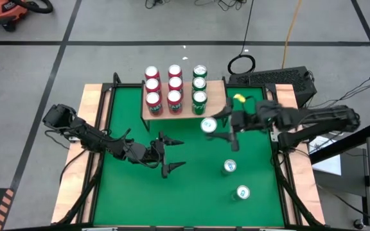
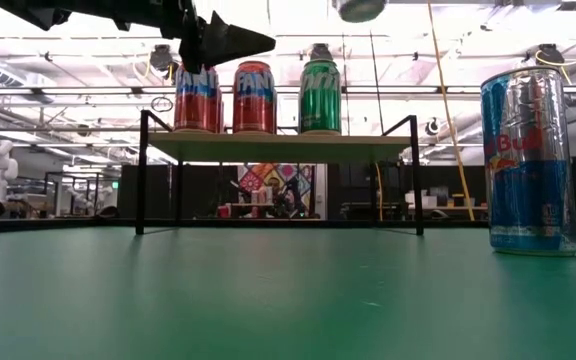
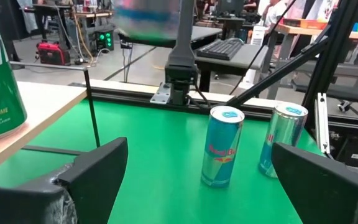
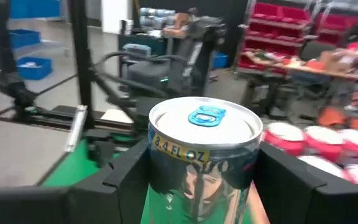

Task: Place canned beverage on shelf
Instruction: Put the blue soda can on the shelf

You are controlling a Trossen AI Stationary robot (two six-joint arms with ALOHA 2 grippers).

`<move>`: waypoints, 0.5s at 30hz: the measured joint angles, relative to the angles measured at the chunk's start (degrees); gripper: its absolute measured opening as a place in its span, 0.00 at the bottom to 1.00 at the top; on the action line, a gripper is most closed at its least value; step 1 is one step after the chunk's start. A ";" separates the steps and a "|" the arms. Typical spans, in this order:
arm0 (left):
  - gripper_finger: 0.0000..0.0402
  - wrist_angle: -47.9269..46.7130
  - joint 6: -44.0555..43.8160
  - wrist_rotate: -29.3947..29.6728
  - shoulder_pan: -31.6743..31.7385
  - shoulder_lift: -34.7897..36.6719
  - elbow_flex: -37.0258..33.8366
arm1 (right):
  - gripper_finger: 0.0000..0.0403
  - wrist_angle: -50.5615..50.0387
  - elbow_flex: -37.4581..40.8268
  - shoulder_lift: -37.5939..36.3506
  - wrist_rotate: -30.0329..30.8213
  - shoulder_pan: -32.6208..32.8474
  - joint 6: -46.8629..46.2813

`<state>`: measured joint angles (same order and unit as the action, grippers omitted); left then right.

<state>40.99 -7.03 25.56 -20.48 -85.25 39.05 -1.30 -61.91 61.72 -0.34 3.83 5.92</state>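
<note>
The shelf (image 1: 216,106), a light-wood board on thin black legs, stands at the table's far middle with several red and green cans (image 1: 175,84) upright on it. My right gripper (image 1: 214,126) is shut on a canned beverage (image 4: 202,146) with a silver top and blue tab. It holds the can in the air just off the shelf's near right corner. My left gripper (image 1: 177,154) hovers open over the table's middle, level, with nothing between its fingers. Two blue-and-silver cans (image 3: 222,146) (image 3: 283,140) stand on their bases on the green table at the near right. My right gripper pinches the can's side wall (image 4: 160,165), a little below the top rim, between its two fingers (image 4: 124,177). The fingers lie level and come from the table's right side. The can stands upright in the hold, and its base (image 2: 358,8) is lifted clear of the table, above the shelf's board.
The shelf's right end (image 1: 218,96) is bare beside the green cans. In the low view one standing can (image 2: 529,160) looms close at the right. A keyboard (image 1: 272,78) and cables lie beyond the far right corner. Wooden rails (image 1: 88,128) edge the table.
</note>
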 joint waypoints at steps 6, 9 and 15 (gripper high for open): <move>0.99 0.59 0.07 0.00 0.50 -0.51 0.00 | 0.58 -3.75 0.00 -5.04 -7.95 -7.49 5.19; 0.99 1.06 -0.16 -0.02 0.86 -2.01 0.02 | 0.58 -1.89 1.01 -5.39 -14.71 -11.25 6.32; 0.99 7.89 -3.05 -0.09 1.30 -7.18 0.02 | 0.58 10.91 9.99 -5.26 -20.89 -17.23 3.29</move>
<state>48.88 -10.08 25.47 -19.18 -92.44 39.07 9.61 -51.92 56.47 -21.23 -13.39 9.22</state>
